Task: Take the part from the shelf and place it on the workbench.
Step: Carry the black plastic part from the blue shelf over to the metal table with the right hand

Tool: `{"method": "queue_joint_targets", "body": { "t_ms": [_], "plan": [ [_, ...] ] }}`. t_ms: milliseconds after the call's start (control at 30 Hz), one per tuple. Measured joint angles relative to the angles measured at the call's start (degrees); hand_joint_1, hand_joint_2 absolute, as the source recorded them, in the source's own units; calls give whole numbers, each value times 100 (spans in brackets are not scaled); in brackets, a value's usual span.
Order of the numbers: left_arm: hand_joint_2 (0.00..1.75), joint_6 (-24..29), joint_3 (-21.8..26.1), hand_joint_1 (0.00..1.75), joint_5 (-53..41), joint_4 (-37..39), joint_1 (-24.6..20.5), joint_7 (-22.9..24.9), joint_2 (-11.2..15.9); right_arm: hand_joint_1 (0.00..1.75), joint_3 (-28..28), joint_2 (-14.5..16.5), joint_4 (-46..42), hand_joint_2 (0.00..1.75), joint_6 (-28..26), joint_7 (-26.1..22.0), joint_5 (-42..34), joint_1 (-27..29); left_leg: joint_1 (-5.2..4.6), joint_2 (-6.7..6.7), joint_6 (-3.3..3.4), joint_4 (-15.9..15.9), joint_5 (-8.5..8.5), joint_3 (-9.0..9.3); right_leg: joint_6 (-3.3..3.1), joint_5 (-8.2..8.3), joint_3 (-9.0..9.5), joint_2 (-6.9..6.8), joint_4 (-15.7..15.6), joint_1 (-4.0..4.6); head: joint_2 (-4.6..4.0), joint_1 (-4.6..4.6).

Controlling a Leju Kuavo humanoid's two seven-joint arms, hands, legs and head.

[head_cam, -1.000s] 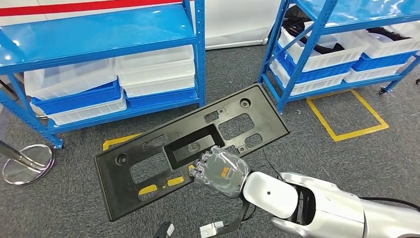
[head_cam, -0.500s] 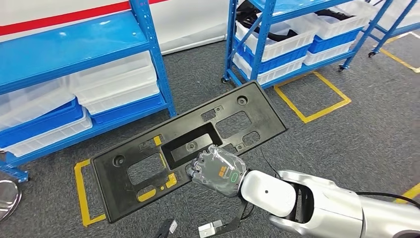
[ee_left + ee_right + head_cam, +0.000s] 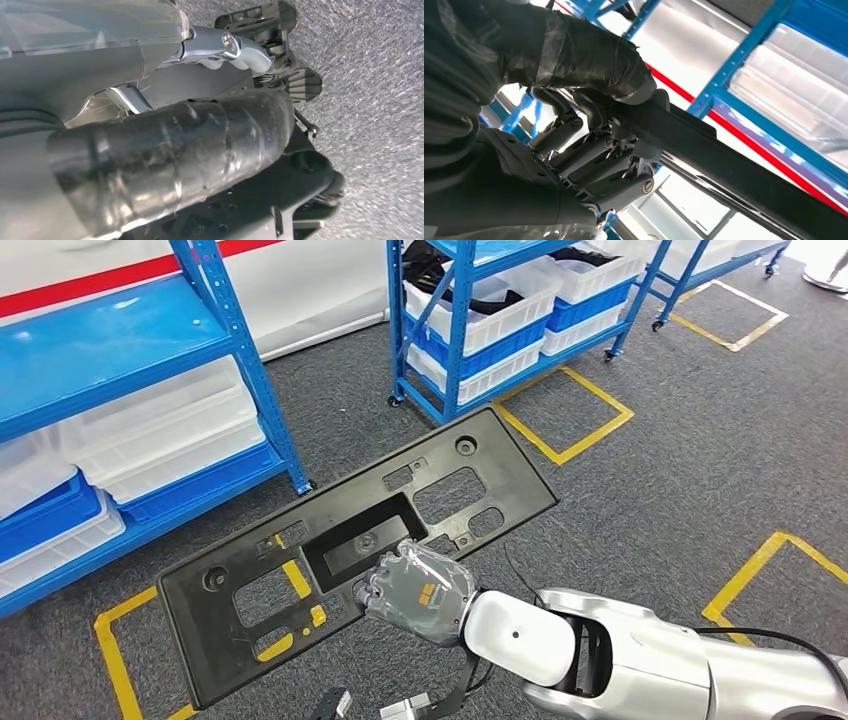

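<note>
Part: long black flat panel with rectangular cutouts, long axis slanting up-right from fingers. Right hand fingers clamp its near edge. Left hand fingers' state: open.

One long black plastic panel with rectangular cut-outs, gripped along its near edge. One silver robot right hand on that panel; one left hand with a thick grey thumb in the left wrist view. Two blue metal shelf racks partly in sight, part of a third at the far right. Four yellow taped floor outlines.
</note>
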Motion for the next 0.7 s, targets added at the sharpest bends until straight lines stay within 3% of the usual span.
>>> {"method": "queue_joint_targets", "body": {
  "t_ms": [67,100,133,200,267,333,400,433,467,500,567,633,700],
  "plan": [
    [0,4,0,0,0,4,5,0,3,175,2,84,53,175,72,2,-22,-74,-26,126,-48,-4,-51,36,-74,189,368,-214,-662,55,0,-2],
    [0,7,0,0,0,6,9,-2,5,175,2,109,78,175,93,4,-32,-115,-41,175,-75,-10,-68,53,-128,190,445,-271,-809,87,-1,-7],
    [0,9,0,0,0,8,11,-5,8,175,2,122,102,175,106,10,-43,-147,-58,223,-103,-25,-79,68,-183,163,459,-272,-828,117,-1,-8],
    [0,10,0,0,0,9,13,-9,9,175,2,115,141,175,111,20,-57,-180,-60,306,-163,-45,-115,114,-265,168,465,-132,-857,109,-1,-13],
    [0,4,1,0,0,10,13,-10,13,175,2,93,171,175,110,24,-63,-195,-40,148,-208,137,-281,73,-341,182,499,-4,-905,80,-1,-26],
    [0,-3,3,0,0,10,-10,-9,17,175,11,78,197,175,110,25,-62,-199,-26,-166,-220,763,-616,-194,-402,189,519,120,-932,76,0,-48],
    [0,-3,4,0,0,10,-55,-4,27,175,40,58,227,175,113,28,-60,-189,-37,-310,-213,1456,-845,-528,-431,183,520,271,-922,105,-1,-58],
    [0,-2,4,0,0,10,-69,1,32,175,55,41,240,175,115,29,-58,-182,-44,-330,-202,1569,-803,-594,-438,180,523,359,-911,122,-1,-59],
    [0,-1,4,0,0,10,-71,10,37,175,65,26,253,175,116,31,-58,-178,-48,-349,-184,1458,-643,-563,-440,176,526,454,-892,135,0,-58],
    [0,-1,4,0,0,10,-59,20,37,175,70,12,262,175,117,33,-58,-177,-50,-397,-158,1141,-395,-448,-439,170,527,551,-869,145,0,-58],
    [0,0,4,0,0,10,-23,34,37,175,70,-12,275,175,120,39,-58,-184,-43,-672,-100,502,-51,-214,-420,169,507,720,-825,146,0,-50],
    [0,-2,4,0,0,9,1,39,37,175,70,-37,289,175,127,43,-57,-189,-48,-865,-60,200,-43,-100,-360,202,439,868,-808,117,0,-47],
    [0,-4,4,0,0,8,7,41,31,175,70,-85,301,175,134,44,-58,-190,-45,-765,-21,61,-49,-37,-274,259,381,1001,-833,96,0,-48]
  ]
}}
